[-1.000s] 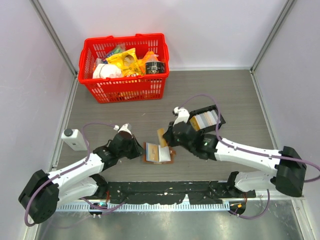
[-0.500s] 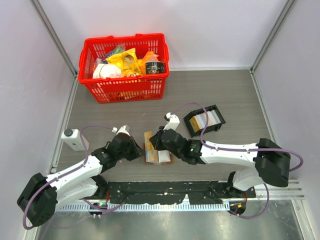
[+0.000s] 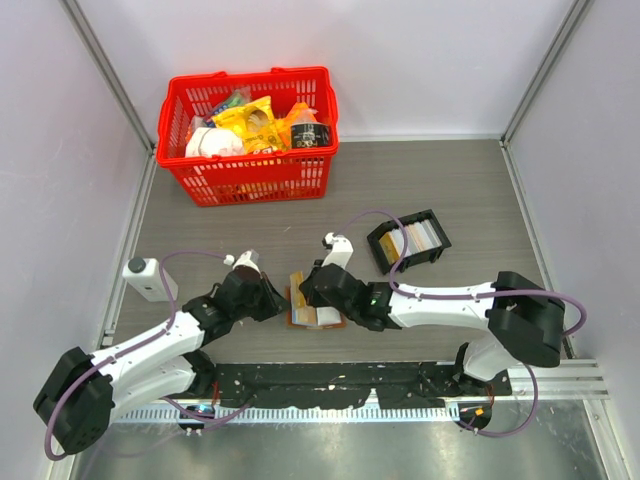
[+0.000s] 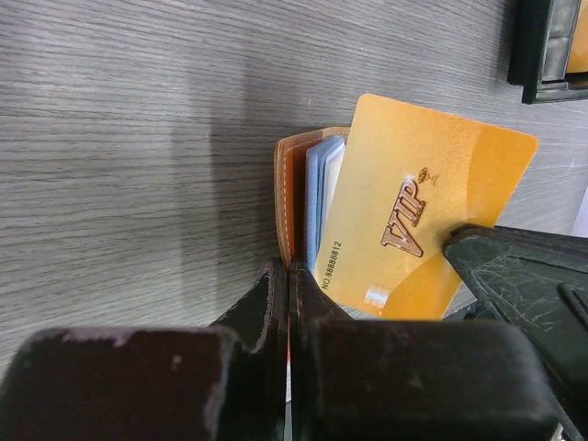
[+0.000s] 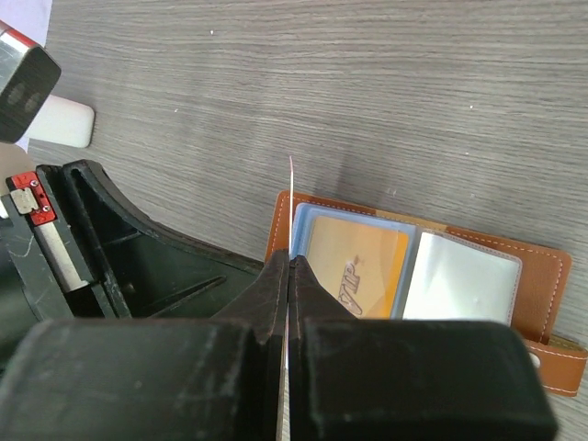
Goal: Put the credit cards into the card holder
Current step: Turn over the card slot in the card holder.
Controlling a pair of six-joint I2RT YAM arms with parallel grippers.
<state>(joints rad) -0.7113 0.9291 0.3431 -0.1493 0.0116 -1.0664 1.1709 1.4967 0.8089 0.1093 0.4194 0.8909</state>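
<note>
The brown card holder point(image 3: 322, 316) lies open on the table, with a yellow card point(image 5: 354, 266) and a pale card point(image 5: 459, 276) in its clear pockets. My left gripper point(image 3: 275, 298) is shut on the holder's left cover point(image 4: 292, 193) and pins it down. My right gripper point(image 3: 303, 288) is shut on a yellow-orange VIP credit card point(image 4: 423, 207), held upright just above the holder's left pocket. That card shows as a thin edge point(image 5: 290, 197) in the right wrist view. More credit cards stand in the black tray point(image 3: 410, 240).
A red basket point(image 3: 250, 135) full of groceries stands at the back left. A small white device point(image 3: 148, 278) lies near the left wall. The black tray's corner point(image 4: 551, 46) shows beyond the holder. Both arms crowd the table's front middle.
My right gripper has carried the yellow-orange card left from beside the black tray to the card holder's left side. The left gripper has stayed on the holder.
</note>
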